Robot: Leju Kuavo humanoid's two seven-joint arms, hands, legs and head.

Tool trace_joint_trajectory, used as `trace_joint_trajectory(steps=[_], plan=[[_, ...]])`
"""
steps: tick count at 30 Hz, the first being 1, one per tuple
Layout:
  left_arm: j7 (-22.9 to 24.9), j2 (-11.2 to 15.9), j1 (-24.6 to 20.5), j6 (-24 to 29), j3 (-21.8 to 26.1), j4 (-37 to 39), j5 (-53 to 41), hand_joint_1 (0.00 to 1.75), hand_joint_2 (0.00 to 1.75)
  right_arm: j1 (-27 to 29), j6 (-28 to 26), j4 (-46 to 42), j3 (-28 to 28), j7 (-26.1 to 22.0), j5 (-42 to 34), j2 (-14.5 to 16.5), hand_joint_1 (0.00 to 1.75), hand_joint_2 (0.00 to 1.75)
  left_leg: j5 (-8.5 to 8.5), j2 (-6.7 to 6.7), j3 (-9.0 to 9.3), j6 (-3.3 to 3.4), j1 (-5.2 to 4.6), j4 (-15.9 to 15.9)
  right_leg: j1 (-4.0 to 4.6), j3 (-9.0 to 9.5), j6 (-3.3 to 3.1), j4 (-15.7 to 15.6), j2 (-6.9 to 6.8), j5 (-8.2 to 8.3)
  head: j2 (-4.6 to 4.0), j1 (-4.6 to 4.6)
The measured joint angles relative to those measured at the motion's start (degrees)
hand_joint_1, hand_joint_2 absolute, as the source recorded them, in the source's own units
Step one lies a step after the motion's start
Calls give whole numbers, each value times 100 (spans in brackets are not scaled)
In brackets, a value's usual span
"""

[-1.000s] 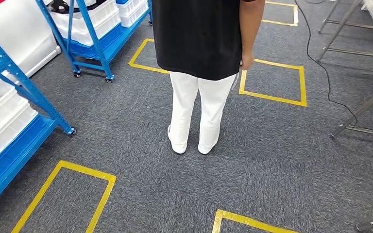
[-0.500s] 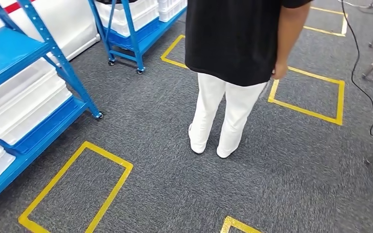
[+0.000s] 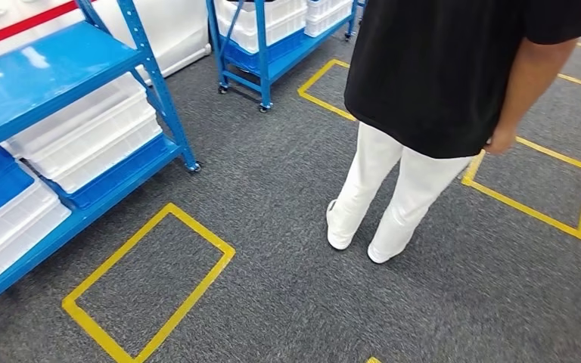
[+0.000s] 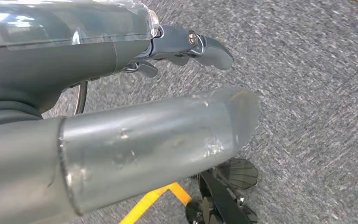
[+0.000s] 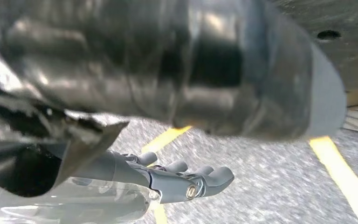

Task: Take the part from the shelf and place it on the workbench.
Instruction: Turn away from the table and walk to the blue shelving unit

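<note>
Filling the left of the head view, a blue shelf (image 3: 60, 57) was seen, its lower tier stacked with white and blue trays (image 3: 83, 140), presumably so that parts could be reached from the aisle. No part could be made out on it, so the place of the task's thing could not be told. A second blue rack (image 3: 272, 45) on castors was seen at the upper centre. At the upper right, a person (image 3: 424, 91) in a dark top and white trousers was placed on the grey carpet (image 3: 272, 295), close beside the way to the racks and judged a likely obstruction. Yellow tape boxes (image 3: 147, 283) were marked on the floor, probably as standing spots. The left hand (image 4: 168, 84) was hung over the carpet, fingers apart, nothing held. The right hand (image 5: 186, 179) was likewise empty, fingers loosely extended.
</note>
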Motion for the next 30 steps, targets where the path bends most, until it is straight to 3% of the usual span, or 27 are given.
trace_joint_trajectory(steps=[1, 3, 4, 5, 7, 9, 10, 11, 12, 14, 16, 18, 19, 21, 23, 24, 25, 26, 27, 28, 30], plan=[[-2, -1, -2, 3, 0, 3, -2, 0, 0, -6, 3, 4, -10, -10, 3, 0, 0, 0, -5, -53, -28, -34, 4, 10, 7, 31, -23, -83, 54, -4, 0, -1], [-5, 1, 7, 8, 0, 7, -13, 0, 0, -23, 25, 8, -17, -25, 8, 1, 0, 0, -2, -151, -53, -111, 22, 13, 21, 41, -92, -118, -50, 2, 0, -1], [-7, -1, 18, 9, 0, 10, -22, 0, 0, -25, 41, 9, -18, -26, 9, 1, 0, 0, -30, -101, -74, -142, 28, 50, 21, 57, -132, -146, -116, 12, 0, -1], [-9, -3, 20, 10, 0, 15, -33, 0, 0, -20, 57, 9, -19, -27, 9, 2, 0, 0, -109, 15, -128, -171, 30, 169, 17, 72, -171, -176, -191, 22, 0, -1], [-14, -6, -1, 12, 0, 22, -46, 0, 0, 5, 69, 11, -20, -23, 2, 2, 0, 0, -432, 357, -409, -211, 30, 750, 28, 89, -224, -209, -357, 22, 0, -1], [-16, -4, -19, 14, 0, 23, -52, 0, 0, 22, 69, 14, -22, -15, -13, 1, 0, 0, -727, 517, -776, -241, 41, 1467, 52, 89, -252, -205, -536, -2, 0, -1], [-16, -4, -11, 15, 0, 24, -55, 0, 0, 24, 68, 15, -22, -8, -20, 1, 0, 0, -741, 546, -861, -247, 44, 1632, 60, 94, -257, -201, -617, -17, 0, -1], [-16, -4, 3, 15, 0, 25, -56, 0, 0, 22, 68, 16, -22, -2, -24, 1, 0, 0, -642, 569, -831, -244, 45, 1567, 64, 106, -257, -198, -691, -33, 0, -2], [-16, -4, 17, 15, 0, 25, -57, 0, 0, 20, 67, 16, -22, 7, -26, 2, 0, 0, -449, 613, -679, -229, 42, 1269, 68, 129, -251, -197, -763, -52, 0, -2], [-16, 1, 21, 16, 0, 26, -58, 0, 0, 18, 67, 16, -22, 21, -27, 2, 0, 0, -94, 828, -257, -165, 10, 453, 83, 188, -220, -195, -896, -94, 0, -1], [-20, 6, 7, 18, 0, 26, -58, 0, 0, 11, 68, 17, -22, 27, -21, 2, 0, 0, 10, 964, -63, -89, -37, 49, 94, 230, -169, -198, -1005, -126, 0, -1], [-24, 14, 19, 25, 0, 26, -60, 0, 0, -17, 71, 17, -22, 26, -4, 2, 0, 0, 14, 871, -69, -31, -58, 6, 90, 271, -114, -221, -1101, -135, 0, -1], [-25, 17, 33, 28, 0, 26, -60, 0, 0, -30, 72, 16, -22, 25, 6, 2, 0, 0, 40, 810, -45, -6, -46, -37, 84, 291, -80, -209, -1059, -153, 0, 1], [-27, 21, 31, 30, 0, 32, -61, 0, 0, -37, 73, 15, -25, 20, 21, 1, 0, 0, 106, 690, 5, 53, -3, -128, 66, 201, -18, 43, -756, -332, 0, 1], [-30, 20, 3, 30, 0, 43, -63, 0, 0, -30, 72, 17, -40, 18, 35, 0, 0, 0, 137, 567, 11, 83, 19, -154, 39, -150, 17, 732, -437, -687, 0, 1], [-31, 20, -8, 30, 0, 49, -66, 0, 0, -31, 71, 19, -54, 18, 42, 0, 0, 0, 138, 495, 4, 86, 19, -149, 31, -351, 28, 1098, -390, -818, 0, 1], [-31, 20, -12, 30, 0, 54, -71, 0, 0, -31, 70, 21, -69, 18, 52, 0, 0, 0, 135, 416, 4, 85, 19, -142, 23, -490, 39, 1324, -377, -843, 0, 1], [-31, 20, -12, 30, 0, 58, -77, 0, 0, -32, 70, 23, -85, 18, 62, 0, 0, 0, 130, 334, 9, 80, 21, -131, 15, -532, 45, 1340, -372, -748, 0, 1], [-31, 19, -10, 30, 0, 63, -83, 0, 0, -33, 69, 26, -98, 16, 71, 0, 0, 0, 120, 247, 17, 68, 26, -116, 5, -463, 48, 1126, -354, -544, 0, 1], [-32, 19, -9, 30, 0, 69, -89, 0, 0, -32, 69, 28, -112, 14, 78, 0, 0, 0, 104, 162, 21, 48, 32, -94, -11, -309, 47, 738, -278, -293, 0, 1], [-36, 19, -18, 31, -1, 78, -94, 0, 0, -36, 69, 34, -144, 6, 84, 0, 0, 0, 63, 18, -1, -15, 28, -35, -29, -39, 34, 74, -57, 8, 0, 0]])
